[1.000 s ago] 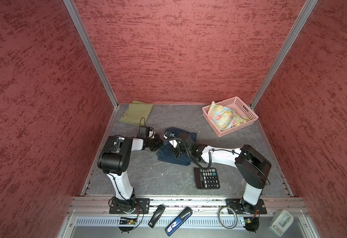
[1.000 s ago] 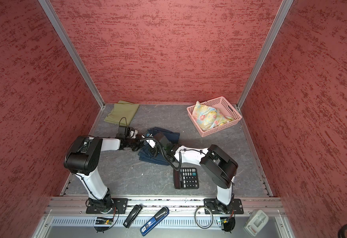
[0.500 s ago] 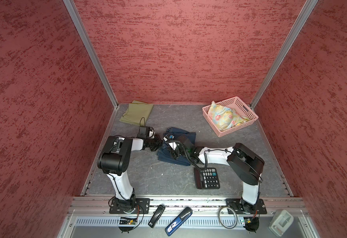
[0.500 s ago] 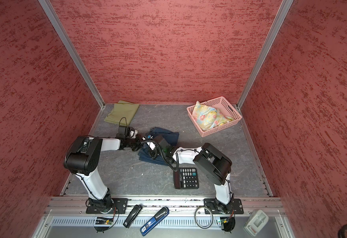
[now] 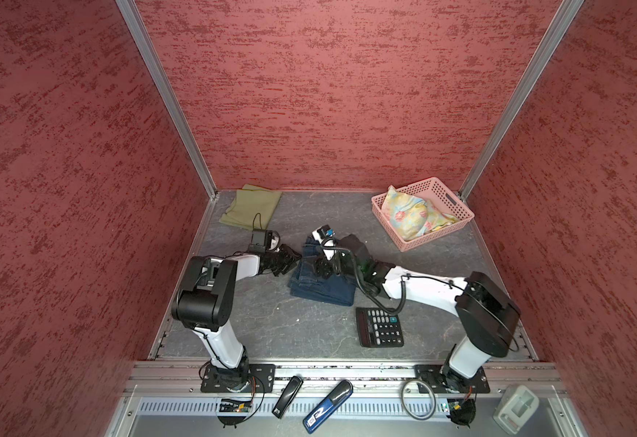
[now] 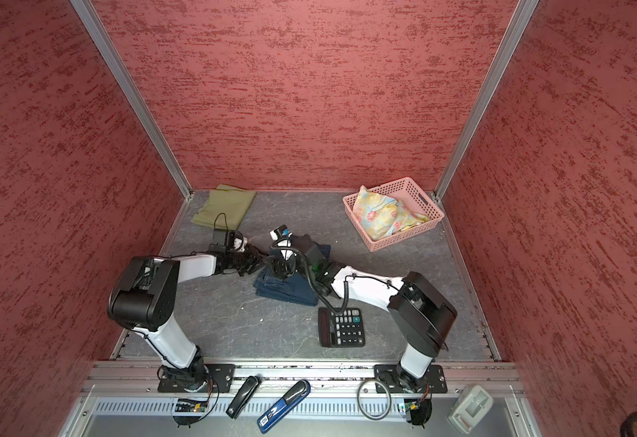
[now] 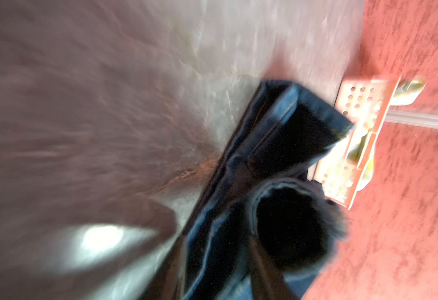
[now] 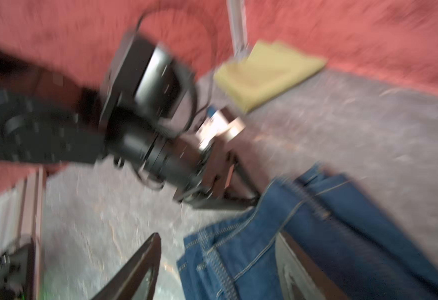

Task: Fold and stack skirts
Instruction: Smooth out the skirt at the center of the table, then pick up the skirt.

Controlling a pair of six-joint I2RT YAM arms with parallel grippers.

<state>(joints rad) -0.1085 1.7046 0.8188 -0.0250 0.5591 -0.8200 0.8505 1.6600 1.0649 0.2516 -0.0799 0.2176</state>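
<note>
The dark blue denim skirt [image 5: 322, 287] lies folded in the middle of the grey floor. My left gripper [image 5: 291, 261] is at its left edge, jaws apart, with a denim fold [image 7: 212, 233] between the blurred fingers. From the right, my right gripper [image 5: 320, 265] reaches over the denim; in the right wrist view it [image 8: 220, 265] is open wide above the cloth [image 8: 316, 233], gripping nothing. The olive-green skirt [image 5: 250, 206] lies folded flat in the back left corner. The pastel floral skirt [image 5: 411, 217] sits bunched in the pink basket [image 5: 457, 206].
A black calculator [image 5: 379, 326] lies on the floor just in front of the denim, under the right arm. The red walls close in on three sides. A stapler [image 5: 288, 391], a blue device [image 5: 328, 405] and a cable ring [image 5: 418, 399] rest on the front rail.
Both grippers were shut on the denim and have now opened, letting it go. The denim lies folded in place; the right arm's elbow has swung to the right.
</note>
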